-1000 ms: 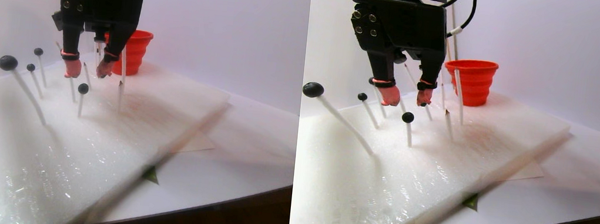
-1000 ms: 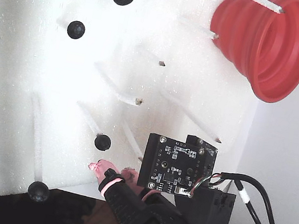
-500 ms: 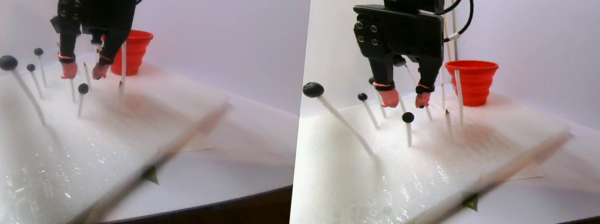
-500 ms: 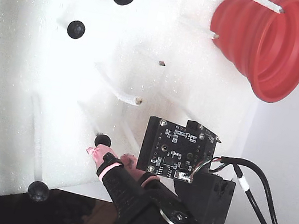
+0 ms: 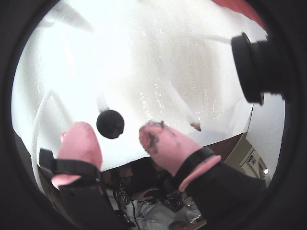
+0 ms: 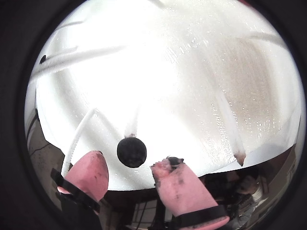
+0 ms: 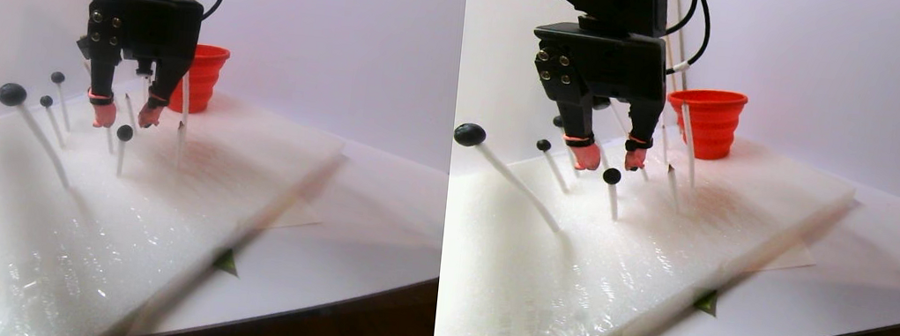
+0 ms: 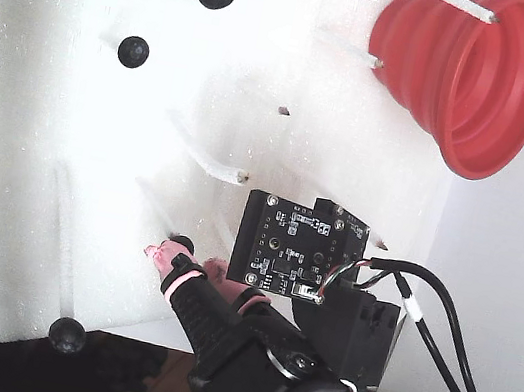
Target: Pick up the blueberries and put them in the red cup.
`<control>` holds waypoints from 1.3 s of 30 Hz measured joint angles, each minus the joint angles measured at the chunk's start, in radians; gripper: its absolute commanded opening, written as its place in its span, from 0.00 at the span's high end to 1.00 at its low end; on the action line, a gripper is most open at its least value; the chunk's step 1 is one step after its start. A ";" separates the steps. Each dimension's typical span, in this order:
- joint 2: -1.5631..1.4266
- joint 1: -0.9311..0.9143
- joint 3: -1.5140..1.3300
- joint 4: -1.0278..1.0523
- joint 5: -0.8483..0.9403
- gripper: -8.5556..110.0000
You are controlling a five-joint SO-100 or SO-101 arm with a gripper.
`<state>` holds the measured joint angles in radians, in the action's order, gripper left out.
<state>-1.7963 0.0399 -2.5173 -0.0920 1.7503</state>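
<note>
Several blueberries sit on the tips of white sticks stuck in a white foam sheet (image 7: 55, 219). One blueberry (image 5: 110, 123) (image 6: 132, 152) (image 7: 125, 133) lies just beyond and between my pink fingertips. My gripper (image 5: 116, 129) (image 6: 130, 160) (image 7: 126, 117) (image 8: 186, 260) is open, its tips to either side and slightly above the ball, touching nothing. In the fixed view that blueberry (image 8: 181, 243) is half hidden by a finger. Other blueberries (image 7: 12, 94) (image 8: 133, 52) stand farther off. The red cup (image 7: 202, 78) (image 8: 465, 80) stands at the foam's far edge.
Bare white sticks (image 7: 183, 111) (image 8: 215, 163) rise from the foam close to my gripper and toward the cup. A stick (image 7: 232, 227) with a blueberry on it leans at the left of the stereo pair view. The foam's edge and a dark table (image 7: 345, 335) lie on the right.
My gripper has come down and shifted toward the nearest blueberry, so its pink tips now flank it from above. The jaws stayed open. The blueberries and cup have not moved.
</note>
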 measured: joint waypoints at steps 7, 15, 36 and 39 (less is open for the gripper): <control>0.037 0.000 0.006 -0.031 0.000 0.77; 0.083 0.015 0.012 -0.069 0.000 0.77; 0.109 0.015 0.018 -0.112 0.000 0.81; 0.115 0.015 0.020 -0.112 0.000 0.82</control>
<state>-1.6812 0.0552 -2.4973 -0.2040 1.7503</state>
